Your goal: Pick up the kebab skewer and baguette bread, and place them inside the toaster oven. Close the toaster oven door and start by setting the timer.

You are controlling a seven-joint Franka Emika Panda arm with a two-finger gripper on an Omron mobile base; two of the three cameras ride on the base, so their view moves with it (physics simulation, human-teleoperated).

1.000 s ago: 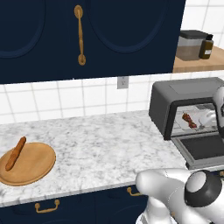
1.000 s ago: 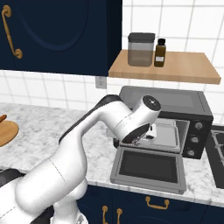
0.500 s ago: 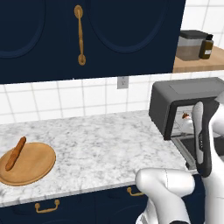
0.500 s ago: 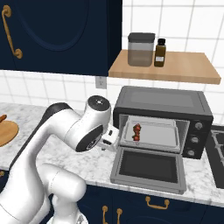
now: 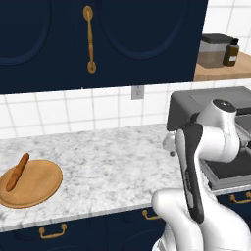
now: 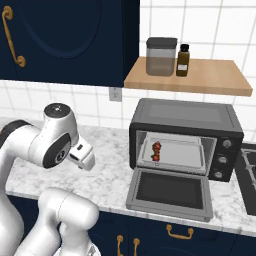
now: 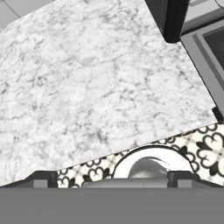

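On the far left of the marble counter (image 5: pixel 108 162), the baguette bread (image 5: pixel 17 172) lies flat on the round wooden plate (image 5: pixel 39 188), near the plate's left rim, not yet fetched; its long axis runs diagonally, the near end pointing left and toward the counter's front edge, the far end up toward the tiled wall; further right, the gripper (image 7: pixel 113 178) hangs empty over bare marble near the counter's front edge, jaws spread wide, probably because its load is already delivered and the loaf is next; right again, the toaster oven (image 6: pixel 185 137) stands with the toaster oven door (image 6: pixel 170 192) dropped flat onto the counter, left down so the second item can go in; inside, the kebab skewer (image 6: pixel 156 150) rests on the left part of the pale tray (image 6: pixel 182 155), its stick seeming to run front to back, though the chunks are too small to be sure.
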